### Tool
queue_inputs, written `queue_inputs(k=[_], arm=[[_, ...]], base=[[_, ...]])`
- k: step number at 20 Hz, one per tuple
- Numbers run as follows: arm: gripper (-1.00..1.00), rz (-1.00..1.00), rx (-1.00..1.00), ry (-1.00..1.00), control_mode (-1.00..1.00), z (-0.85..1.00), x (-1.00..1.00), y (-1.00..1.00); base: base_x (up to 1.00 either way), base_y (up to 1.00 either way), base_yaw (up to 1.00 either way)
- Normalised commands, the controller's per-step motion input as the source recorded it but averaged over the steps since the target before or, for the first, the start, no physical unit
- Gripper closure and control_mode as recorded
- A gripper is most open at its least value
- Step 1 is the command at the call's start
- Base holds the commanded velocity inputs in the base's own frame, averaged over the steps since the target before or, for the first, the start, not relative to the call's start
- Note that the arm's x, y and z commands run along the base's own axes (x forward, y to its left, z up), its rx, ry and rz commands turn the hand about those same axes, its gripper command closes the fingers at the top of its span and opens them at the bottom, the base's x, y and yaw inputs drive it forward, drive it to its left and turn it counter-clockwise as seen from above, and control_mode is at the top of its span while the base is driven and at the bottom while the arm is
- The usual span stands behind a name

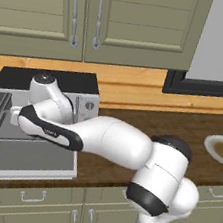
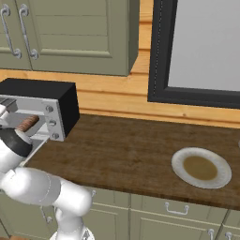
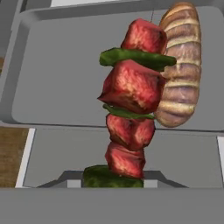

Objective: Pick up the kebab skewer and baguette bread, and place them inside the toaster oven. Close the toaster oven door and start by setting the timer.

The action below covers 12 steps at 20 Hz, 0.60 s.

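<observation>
Skewer point(image 3: 130, 107) stands clamped between the jaws of the gripper point(image 3: 113, 183), rising toward twelve o'clock over the toaster oven point(image 1: 82, 85) tray; bread point(image 3: 180, 65) (touching its chunks) lies at one o'clock.

Left base view looks down from behind the arm with the toaster oven point(image 1: 43, 108) at nine o'clock, right base view catches that same oven point(image 2: 40, 110) from the other side, plate point(image 2: 201, 168) at four o'clock, and the hand view peers close into the oven tray point(image 3: 57, 74).
</observation>
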Motion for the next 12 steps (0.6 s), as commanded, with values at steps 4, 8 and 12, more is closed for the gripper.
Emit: queue_inputs(k=[4, 8, 12], arm=[[1.0, 0.0, 0.0, 0.03, -1.0, -0.16, 0.22, 0.09], [1.0, 0.0, 0.0, 0.01, -1.0, -0.12, 0.25, 0.02], [1.0, 0.0, 0.0, 0.0, -1.0, -0.21, 0.21, 0.09]], base=[[0.0, 0.0, 0.0], [0.0, 0.0, 0.0], [0.0, 0.0, 0.0]])
